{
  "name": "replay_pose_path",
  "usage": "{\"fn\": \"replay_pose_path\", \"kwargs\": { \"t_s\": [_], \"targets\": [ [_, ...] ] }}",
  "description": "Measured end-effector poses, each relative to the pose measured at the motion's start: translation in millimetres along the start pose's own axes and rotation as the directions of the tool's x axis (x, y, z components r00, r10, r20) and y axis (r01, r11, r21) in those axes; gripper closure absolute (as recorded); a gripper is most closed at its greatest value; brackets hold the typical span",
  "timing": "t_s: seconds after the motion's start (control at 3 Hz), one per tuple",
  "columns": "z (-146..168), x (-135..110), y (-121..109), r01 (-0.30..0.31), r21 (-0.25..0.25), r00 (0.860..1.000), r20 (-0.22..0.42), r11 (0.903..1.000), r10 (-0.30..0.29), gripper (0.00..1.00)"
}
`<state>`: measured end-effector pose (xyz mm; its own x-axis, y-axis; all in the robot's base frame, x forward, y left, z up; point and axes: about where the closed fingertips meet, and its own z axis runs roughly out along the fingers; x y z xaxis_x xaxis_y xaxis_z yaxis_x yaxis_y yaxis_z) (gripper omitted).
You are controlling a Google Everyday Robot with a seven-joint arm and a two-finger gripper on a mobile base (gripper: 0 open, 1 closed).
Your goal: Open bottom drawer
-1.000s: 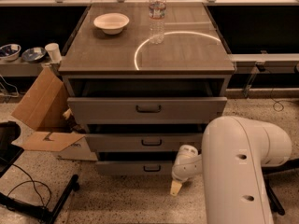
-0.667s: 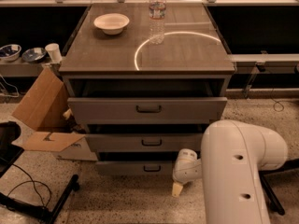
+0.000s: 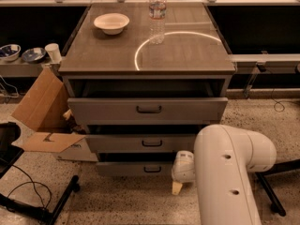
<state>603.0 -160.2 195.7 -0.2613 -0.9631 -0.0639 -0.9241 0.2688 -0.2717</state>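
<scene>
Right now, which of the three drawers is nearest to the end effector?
The bottom drawer, the slimmest front: the end effector hangs by its right end, below the middle drawer and top drawer.

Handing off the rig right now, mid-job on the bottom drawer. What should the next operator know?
The gripper is low near the floor, just right of the handle of the bottom drawer, not on it.
Drawer: lowest of three, dark gap above its front; how far out is unclear.
Done: approach.
Left: grip the handle, pull the drawer out.
</scene>
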Motion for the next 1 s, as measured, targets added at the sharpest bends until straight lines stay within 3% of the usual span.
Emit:
{"fn": "replay_pose_path", "kwargs": {
  "t_s": [0.33, 0.67, 1.0],
  "targets": [
    [8, -7, -13, 0.053, 0.002, 0.999, 0.0, 0.9986, -0.053, 0.0],
    [18, -13, -19, 0.098, -0.021, 0.995, 0.0, 0.995, -0.098, 0.17],
    [30, -7, -8, 0.122, -0.076, 0.992, -0.023, 0.9896, -0.124, 0.4]
  ]
}}
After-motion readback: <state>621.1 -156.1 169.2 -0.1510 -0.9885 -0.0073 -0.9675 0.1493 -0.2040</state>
